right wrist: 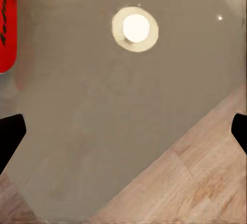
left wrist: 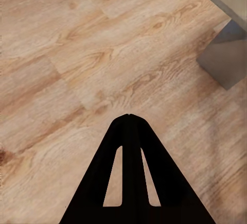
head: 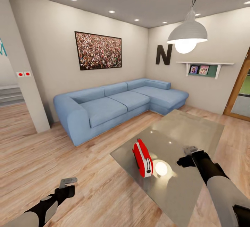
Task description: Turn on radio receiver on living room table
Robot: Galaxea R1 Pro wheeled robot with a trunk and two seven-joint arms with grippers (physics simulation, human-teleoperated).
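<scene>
The red radio receiver (head: 142,158) stands upright on the glossy grey table (head: 187,133), near the table's near-left corner, beside the lamp's reflection. A red sliver of the radio receiver (right wrist: 7,26) also borders the right wrist view. My right gripper (head: 189,154) hovers over the table to the right of the radio, apart from it, its fingers (right wrist: 10,134) spread wide: open and empty. My left gripper (head: 67,182) hangs low over the wood floor at the left, fingers (left wrist: 128,126) pressed together in the left wrist view, shut on nothing.
A blue corner sofa (head: 118,103) stands behind the table along the walls. A white pendant lamp (head: 186,34) hangs above the table. A wall pillar (head: 26,81) stands at the left. The table's corner and leg (left wrist: 226,33) lie near my left gripper.
</scene>
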